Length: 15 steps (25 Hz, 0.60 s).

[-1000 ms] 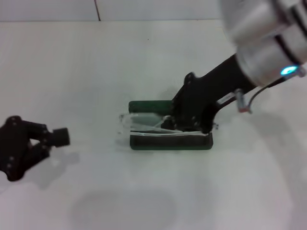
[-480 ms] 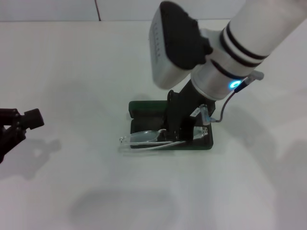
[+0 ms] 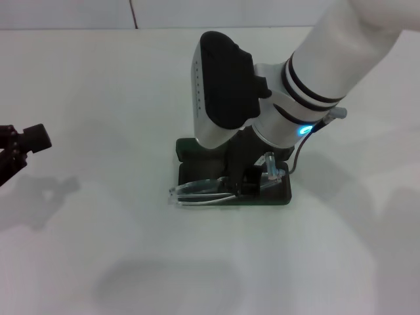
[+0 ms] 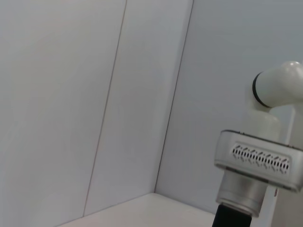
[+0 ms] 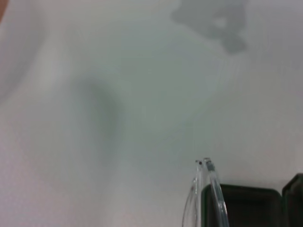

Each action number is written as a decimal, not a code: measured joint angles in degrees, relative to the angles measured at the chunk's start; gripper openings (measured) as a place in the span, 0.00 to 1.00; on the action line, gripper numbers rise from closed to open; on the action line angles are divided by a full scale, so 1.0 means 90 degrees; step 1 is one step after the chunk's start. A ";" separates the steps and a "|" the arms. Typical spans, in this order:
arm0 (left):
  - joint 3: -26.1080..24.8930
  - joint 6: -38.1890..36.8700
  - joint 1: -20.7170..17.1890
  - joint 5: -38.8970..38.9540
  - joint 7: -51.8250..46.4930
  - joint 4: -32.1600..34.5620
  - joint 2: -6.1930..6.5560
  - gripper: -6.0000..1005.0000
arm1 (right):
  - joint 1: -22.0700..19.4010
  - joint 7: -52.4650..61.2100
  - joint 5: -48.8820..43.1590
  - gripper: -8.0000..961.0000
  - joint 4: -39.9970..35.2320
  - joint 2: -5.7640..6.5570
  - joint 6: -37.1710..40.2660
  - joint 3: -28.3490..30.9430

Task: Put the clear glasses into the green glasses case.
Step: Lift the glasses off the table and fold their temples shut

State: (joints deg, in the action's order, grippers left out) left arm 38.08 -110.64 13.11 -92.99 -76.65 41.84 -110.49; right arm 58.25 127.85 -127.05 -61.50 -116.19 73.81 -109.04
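The green glasses case (image 3: 279, 195) lies open at the middle of the white table, its lid (image 3: 189, 147) on the far side. The clear glasses (image 3: 200, 189) lie tilted along the case's front edge, and one hinged end sticks out past its left end. My right gripper (image 3: 247, 182) reaches down into the case from above and is shut on the glasses near their middle. In the right wrist view the hinged end rises over a corner of the case (image 5: 244, 203). My left gripper (image 3: 23, 146) hangs at the far left edge, well away from the case.
The white table (image 3: 118, 85) runs on all sides of the case, with a wall seam at the back (image 3: 133, 13). The bulky right forearm (image 3: 262, 98) hides most of the case's inside. The left wrist view shows only wall panels, part of the table and the right arm.
The right arm has swung over the case and lowered, shifting the glasses slightly right and deeper into it. The left gripper has drawn back towards the left edge.
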 joint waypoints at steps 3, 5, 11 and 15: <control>-0.0003 -0.0001 0.0043 0.0006 -0.0026 -0.0011 -0.0006 0.03 | 0.0006 0.0210 -0.0097 0.10 0.0007 0.0000 -0.0082 -0.0185; -0.0006 0.0000 0.0075 0.0008 -0.0061 -0.0017 -0.0007 0.03 | 0.0004 0.0305 -0.0151 0.10 0.0007 0.0000 -0.0135 -0.0274; -0.0010 0.0003 0.0144 0.0002 -0.0074 -0.0045 -0.0009 0.03 | -0.0044 0.0580 -0.0466 0.10 0.0008 0.0000 -0.0434 -0.0462; -0.0013 0.0009 0.0146 -0.0005 -0.0075 -0.0048 -0.0017 0.03 | -0.0057 0.0595 -0.0504 0.10 0.0040 0.0000 -0.0604 -0.0512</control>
State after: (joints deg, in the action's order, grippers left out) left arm 37.96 -110.56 14.42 -93.04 -77.33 41.41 -110.64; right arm 57.73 133.20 -131.58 -61.14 -116.19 68.37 -113.65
